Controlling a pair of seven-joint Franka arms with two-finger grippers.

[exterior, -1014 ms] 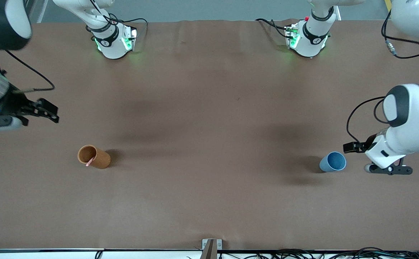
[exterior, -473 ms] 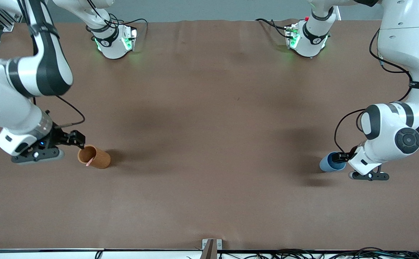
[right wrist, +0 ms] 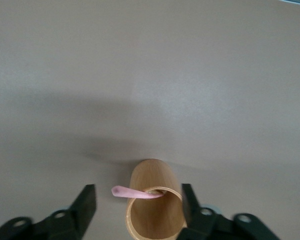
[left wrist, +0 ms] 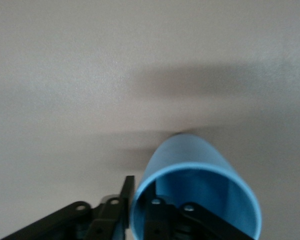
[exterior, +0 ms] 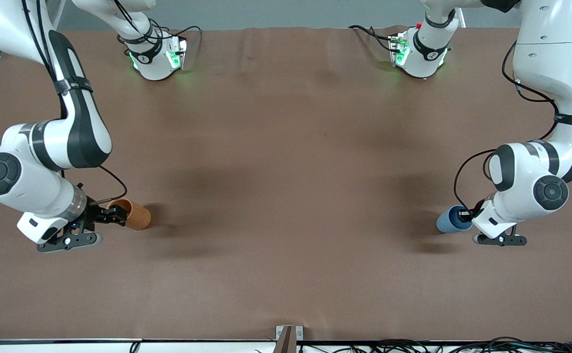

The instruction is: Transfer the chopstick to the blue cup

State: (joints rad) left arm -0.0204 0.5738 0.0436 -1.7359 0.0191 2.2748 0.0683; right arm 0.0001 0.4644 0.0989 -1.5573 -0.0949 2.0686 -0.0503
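The blue cup (exterior: 447,223) (left wrist: 190,152) stands upright toward the left arm's end of the table, its mouth facing my left gripper (exterior: 462,214) (left wrist: 141,184). That gripper is shut on the cup's rim, one finger inside and one outside the wall. An orange-brown cup (exterior: 138,215) (right wrist: 150,172) stands upright toward the right arm's end. A pink chopstick (right wrist: 132,192) pokes out of its mouth. My right gripper (exterior: 117,214) (right wrist: 138,187) is open, with a finger on either side of that cup's mouth. In the front view the gripper hides the chopstick.
Brown table cover (exterior: 286,196) spreads wide between the two cups. Both arm bases (exterior: 156,56) (exterior: 421,51) stand along the table edge farthest from the front camera. Cables (exterior: 413,345) run along the table edge nearest that camera.
Both arms swung in and down to their cups. The left gripper closed on the blue cup's rim. The right gripper moved around the orange-brown cup's mouth and its fingers narrowed.
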